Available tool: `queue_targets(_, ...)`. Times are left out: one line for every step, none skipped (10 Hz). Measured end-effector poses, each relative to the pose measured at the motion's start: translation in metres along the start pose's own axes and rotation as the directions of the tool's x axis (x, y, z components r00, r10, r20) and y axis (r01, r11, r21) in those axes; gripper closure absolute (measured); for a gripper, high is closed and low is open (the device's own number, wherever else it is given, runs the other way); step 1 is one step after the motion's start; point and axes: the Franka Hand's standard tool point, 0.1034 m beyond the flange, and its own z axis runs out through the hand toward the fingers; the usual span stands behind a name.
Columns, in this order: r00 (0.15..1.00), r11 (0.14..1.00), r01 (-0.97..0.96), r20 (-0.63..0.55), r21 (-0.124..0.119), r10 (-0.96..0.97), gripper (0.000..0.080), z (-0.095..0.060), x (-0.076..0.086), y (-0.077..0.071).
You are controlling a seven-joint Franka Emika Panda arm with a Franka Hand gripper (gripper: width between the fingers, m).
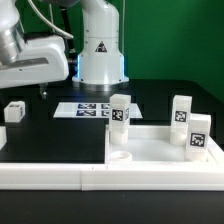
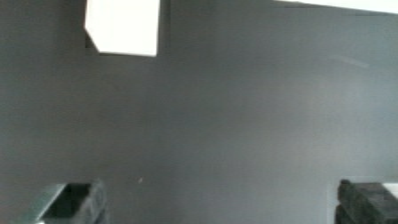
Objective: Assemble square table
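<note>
Here the gripper (image 1: 42, 92) hangs above the black table (image 1: 60, 140) at the exterior view's left, with its two fingers wide apart and nothing between them. In the wrist view the two fingertips (image 2: 71, 203) show at the edge of the picture, far from each other, and only the dark table surface (image 2: 231, 120) lies between them; one white piece (image 2: 125, 27) is seen at the opposite edge of that picture, but which part it is I cannot tell. The parts of the square table are all apart from the gripper. One small white leg (image 1: 15, 112) with a black-and-white tag lies on its side on the table at the exterior view's left edge, below and a little to the left of the gripper, not touching it. Another leg (image 1: 120, 111) stands upright near the middle, just in front of the marker board (image 1: 85, 108), which lies flat before the robot base (image 1: 100, 50). Two more legs (image 1: 181, 112) (image 1: 199, 137) stand upright at the exterior view's right, near each other. They are inside the corner of the long white border rail (image 1: 130, 170), which runs along the front. The white surface (image 1: 150, 140) around these legs may be the table slab, but I cannot tell this for sure.
</note>
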Motion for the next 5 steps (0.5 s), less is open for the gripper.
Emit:
queue_targets(1.000, 1.000, 0.002, 0.031, 0.007, -0.002, 0.0151, 0.001, 0.002, -0.001)
queue_targets(0.995, 1.000, -0.001, 0.099, 0.016, 0.000, 0.0151, 0.003, -0.002, -0.003)
queue_targets(0.986, 1.000, 0.002, 0.167, 0.020, -0.005, 0.0151, 0.007, -0.003, 0.000)
queue_targets(0.974, 1.000, 0.002, 0.228, 0.011, -0.004, 0.0151, 0.020, -0.011, 0.015)
queue_targets(0.949, 1.000, 0.009, 0.315, -0.019, -0.002, 0.0151, 0.028, -0.027, 0.030)
